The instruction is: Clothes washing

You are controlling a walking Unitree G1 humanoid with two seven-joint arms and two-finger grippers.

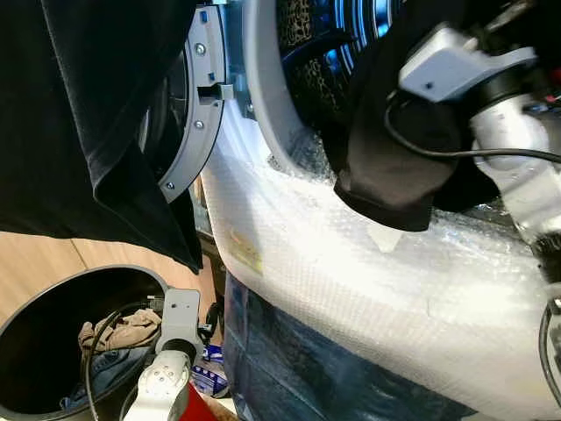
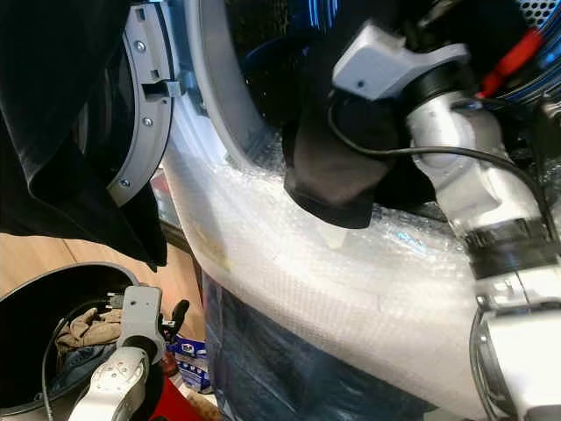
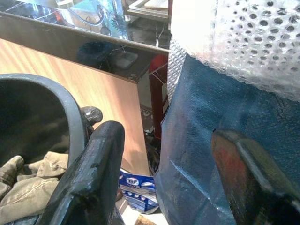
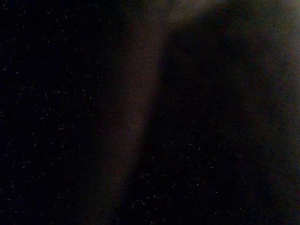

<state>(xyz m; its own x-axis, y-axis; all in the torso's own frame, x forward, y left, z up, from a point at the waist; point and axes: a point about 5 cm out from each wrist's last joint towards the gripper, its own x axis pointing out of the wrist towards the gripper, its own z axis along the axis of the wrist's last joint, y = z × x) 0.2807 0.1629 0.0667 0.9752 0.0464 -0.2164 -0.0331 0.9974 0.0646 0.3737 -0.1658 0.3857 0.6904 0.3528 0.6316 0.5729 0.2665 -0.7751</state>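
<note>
A black garment [image 1: 390, 167] hangs out of the washer's drum opening [image 1: 307, 61] beneath my right wrist [image 1: 456, 66], which reaches into the drum; the right gripper is buried in the cloth, and the right wrist view is almost black. A second black garment [image 1: 88, 123] hangs at the upper left in front of the open grey door ring [image 1: 200, 114]. My left gripper [image 3: 168, 133] hangs open and empty beside the black laundry bin [image 1: 31, 307], which holds a beige garment [image 1: 118, 333] and some blue denim [image 1: 110, 368].
Bubble wrap [image 1: 377, 272] covers the washer's front, with blue film [image 1: 298, 368] below it. A blue package [image 3: 136, 185] lies on the wooden floor [image 3: 108, 93] between bin and washer. A red post [image 3: 157, 93] stands close behind.
</note>
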